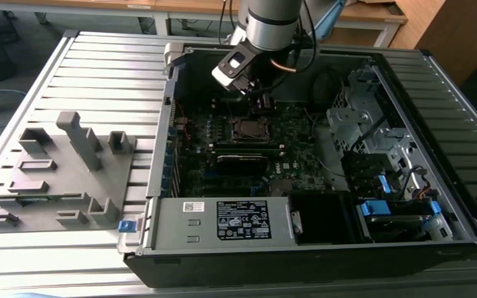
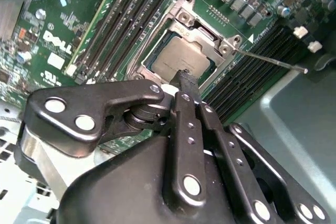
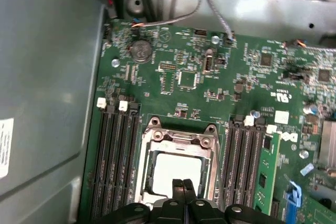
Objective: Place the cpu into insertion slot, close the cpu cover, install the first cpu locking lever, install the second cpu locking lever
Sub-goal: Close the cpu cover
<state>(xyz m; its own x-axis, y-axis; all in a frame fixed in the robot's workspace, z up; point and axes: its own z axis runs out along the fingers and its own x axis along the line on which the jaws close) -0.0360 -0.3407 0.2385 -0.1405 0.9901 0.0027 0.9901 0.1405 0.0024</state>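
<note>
The cpu lies flat in the insertion slot, its silver-grey top showing. The cpu cover lies down around it, framing the chip. One thin locking lever sticks out sideways from the socket corner over the memory slots, unlatched. My gripper hovers just over the socket's edge, at the rim of the chip, fingers pressed together with nothing between them. Whether the tip touches the cover I cannot tell.
The green motherboard sits deep inside the open computer case. Long black memory slots flank the socket on both sides, one holding a module. A grey fixture block stands on the slatted table at the exterior view's left.
</note>
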